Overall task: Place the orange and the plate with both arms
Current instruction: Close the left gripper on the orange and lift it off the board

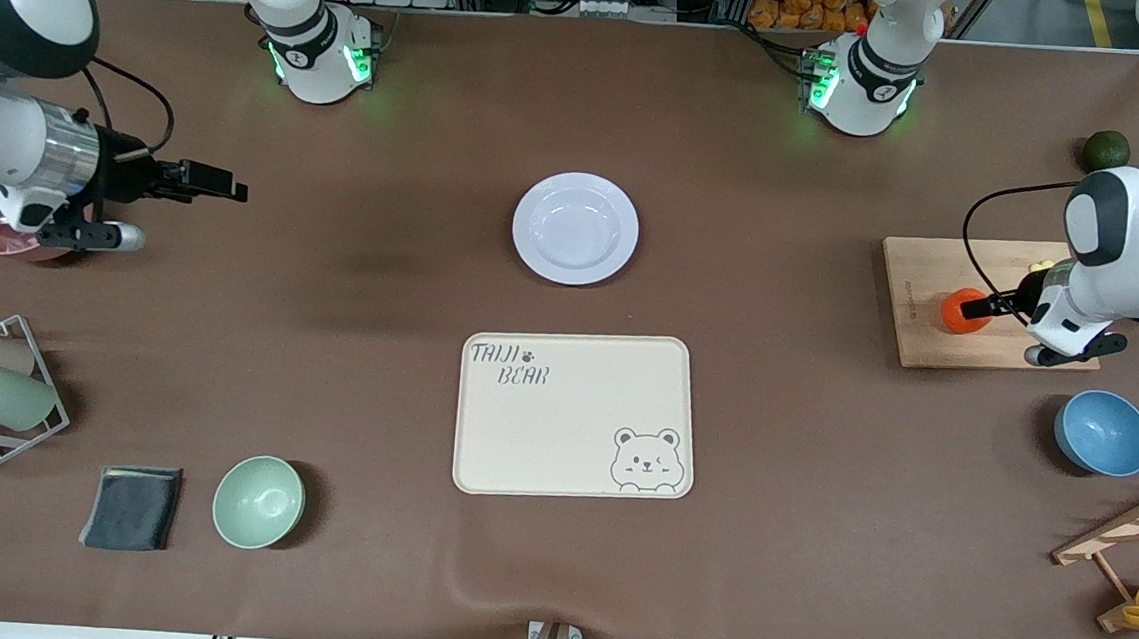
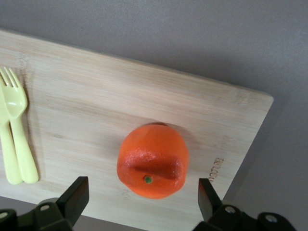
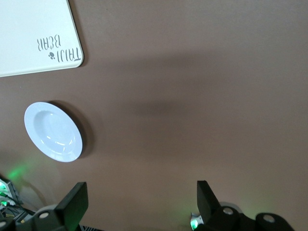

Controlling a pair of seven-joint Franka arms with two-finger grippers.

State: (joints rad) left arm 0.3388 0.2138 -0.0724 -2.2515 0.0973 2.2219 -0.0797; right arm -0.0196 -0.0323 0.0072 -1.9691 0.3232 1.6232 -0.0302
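Orange (image 2: 153, 167) sits on a bamboo cutting board (image 2: 96, 115) on the brown-covered bench (image 1: 327, 343), under the left gripper (image 2: 143, 197), jaws spread. Plate (image 1: 575, 228) lies bare mid-bench; the right gripper (image 3: 142, 202) is moving, jaws spread.

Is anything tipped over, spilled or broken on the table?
Nothing stands out. The orange sits whole on the cutting board beside yellow forks; the plate lies flat and empty, as does the bear tray.

Cream bear tray (image 1: 573, 415) sits mid-table; green bowl (image 1: 258, 501) and grey cloth (image 1: 131, 506) near the front edge; blue bowl (image 1: 1103, 432) beside the wooden board (image 1: 935, 260).
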